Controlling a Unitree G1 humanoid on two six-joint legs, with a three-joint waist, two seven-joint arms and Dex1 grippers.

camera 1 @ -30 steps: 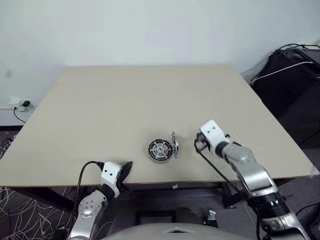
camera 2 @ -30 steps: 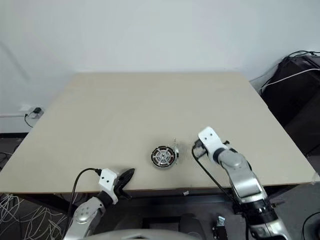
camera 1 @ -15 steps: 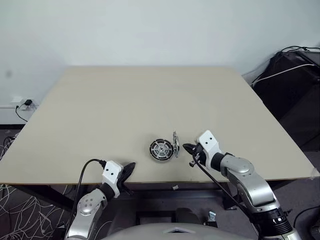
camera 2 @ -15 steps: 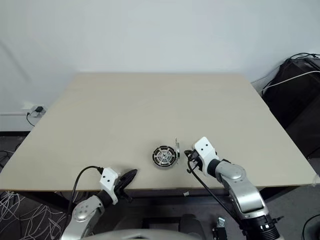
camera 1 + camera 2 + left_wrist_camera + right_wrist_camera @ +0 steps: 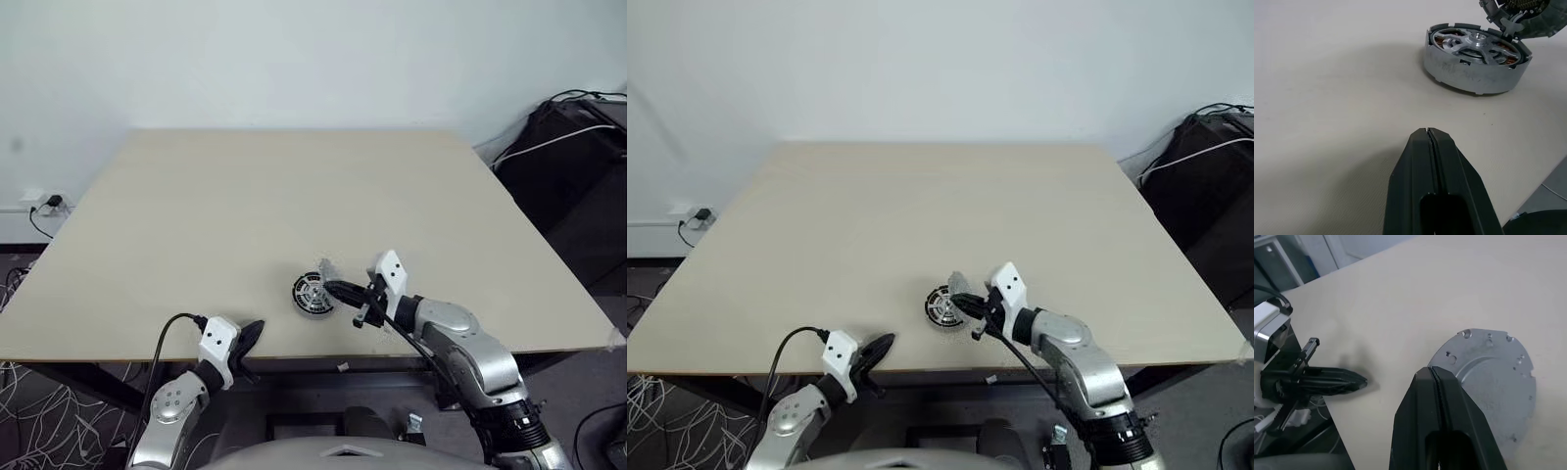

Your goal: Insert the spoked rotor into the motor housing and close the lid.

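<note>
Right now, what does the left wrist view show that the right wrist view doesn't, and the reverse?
Left wrist view: the spoked rotor seated inside the motor housing, copper windings around it, and the lid's ribbed inside at the frame edge. Right wrist view: the lid from its smooth outside, with the shut right gripper against it, and the left gripper beyond. Both share the beige table and the tilted lid.

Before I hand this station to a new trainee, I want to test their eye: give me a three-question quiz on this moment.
1. True or false: the spoked rotor already sits inside the motor housing.
2. The lid is: A) flat shut, B) tilted partway over the housing, C) lying apart on the table.
3. Which gripper is at the lid, the left gripper or the right gripper?

Key: 1 true; 2 B; 3 right gripper, fingers shut.
</note>
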